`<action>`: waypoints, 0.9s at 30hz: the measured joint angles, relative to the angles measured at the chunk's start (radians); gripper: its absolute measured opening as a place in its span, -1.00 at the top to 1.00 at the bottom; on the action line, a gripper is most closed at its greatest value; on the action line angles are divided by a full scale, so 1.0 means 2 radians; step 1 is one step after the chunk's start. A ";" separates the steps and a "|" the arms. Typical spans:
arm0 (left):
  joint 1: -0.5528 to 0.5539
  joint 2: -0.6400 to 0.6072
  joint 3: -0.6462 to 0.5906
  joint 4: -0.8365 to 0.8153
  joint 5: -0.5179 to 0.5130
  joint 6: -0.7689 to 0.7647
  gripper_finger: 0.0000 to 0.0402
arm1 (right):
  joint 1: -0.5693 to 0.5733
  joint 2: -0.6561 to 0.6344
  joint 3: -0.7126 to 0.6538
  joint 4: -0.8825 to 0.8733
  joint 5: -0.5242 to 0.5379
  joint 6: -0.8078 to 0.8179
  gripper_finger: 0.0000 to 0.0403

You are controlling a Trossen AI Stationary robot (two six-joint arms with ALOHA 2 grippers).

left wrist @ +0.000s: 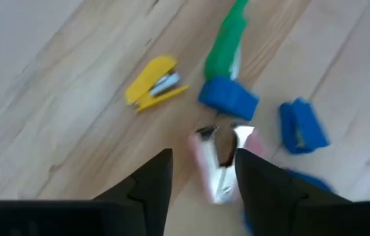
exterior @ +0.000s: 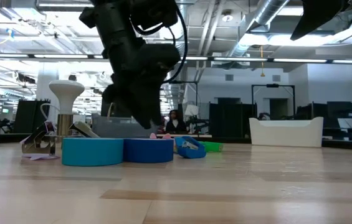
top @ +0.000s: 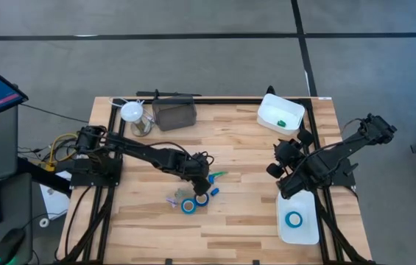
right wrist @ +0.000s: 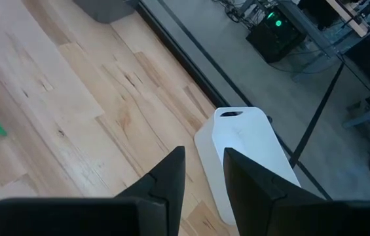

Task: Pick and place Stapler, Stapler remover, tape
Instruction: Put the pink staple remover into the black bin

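The desk [top: 237, 147] is a broad slab of pale butcher-block wood with long glued strips, edged by a black metal frame. On its right side lie two white plastic trays with rounded corners: one near the far edge [top: 281, 114] holding a small green item, the other at the near right corner [top: 298, 218] holding one ring of blue tape [top: 294, 218].

A dark translucent bin [top: 174, 115] stands at the far edge, beside a white mushroom-shaped object [top: 132, 112].

The left arm reaches across to the cluster at mid-desk, its left claw [left wrist: 204, 174] hanging low with the fingers parted, straddling a small pink and metal piece [left wrist: 219, 164] (possibly a staple remover, though the blur makes that uncertain); I cannot tell whether the fingers touch it. The right claw [right wrist: 204, 177] hovers above the desk's right side with a narrow gap between its fingers, holding nothing.

Two more blue tape rolls [exterior: 123, 150], matte rings with white cores, sit touching side by side. Around them lie a yellow mini stapler [left wrist: 155, 83], two blue oblong pieces [left wrist: 229, 99] and a green plastic piece [left wrist: 227, 42].
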 joint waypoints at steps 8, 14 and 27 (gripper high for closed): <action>0.000 -0.001 -0.021 0.028 0.000 -0.024 0.21 | 0.000 0.000 0.000 0.000 -0.001 0.001 0.52; 0.000 -0.001 -0.041 0.068 0.007 -0.025 0.22 | 0.000 0.000 0.000 0.000 0.000 0.001 0.52; 0.000 0.004 -0.045 0.086 0.008 -0.025 0.21 | 0.000 0.000 0.000 0.000 0.000 0.001 0.52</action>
